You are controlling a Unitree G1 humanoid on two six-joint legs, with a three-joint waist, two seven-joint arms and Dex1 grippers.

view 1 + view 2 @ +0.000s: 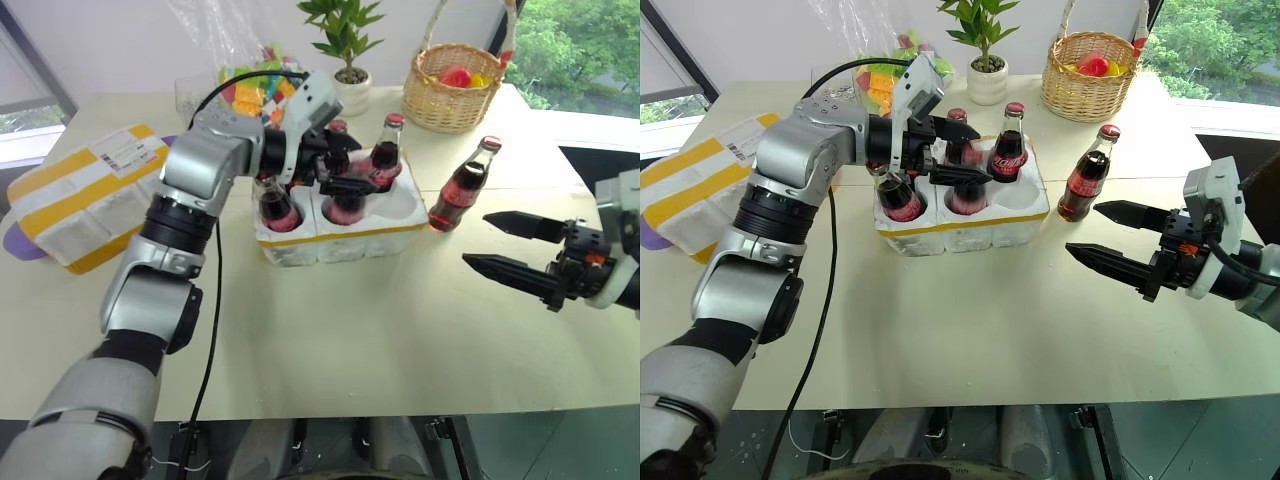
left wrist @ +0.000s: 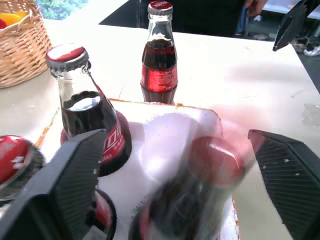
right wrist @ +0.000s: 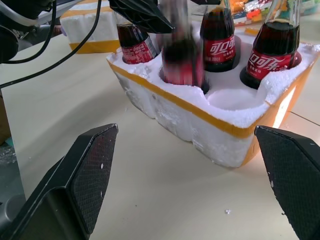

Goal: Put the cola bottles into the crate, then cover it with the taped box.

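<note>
**Last bottle waits outside the crate**

Nearest to me, the right gripper (image 1: 1102, 238) hangs over the bare table (image 1: 970, 330) with its two black fingers spread wide and nothing between them, pointing toward the crate (image 1: 960, 225). That low white foam block with its yellow band sits mid-table. Several cola bottles (image 1: 1007, 143) stand in its wells, and the near corner well on the right is vacant. The left gripper (image 1: 337, 167) reaches in over the crate, its fingers apart on either side of a blurred bottle in the front middle well. One more bottle (image 1: 463, 185) stands on the table just beside the crate's right end. Off to the left lies the taped box (image 1: 85, 195). Farther back stand a wicker basket (image 1: 455, 85) and a potted plant (image 1: 345, 45).
</note>
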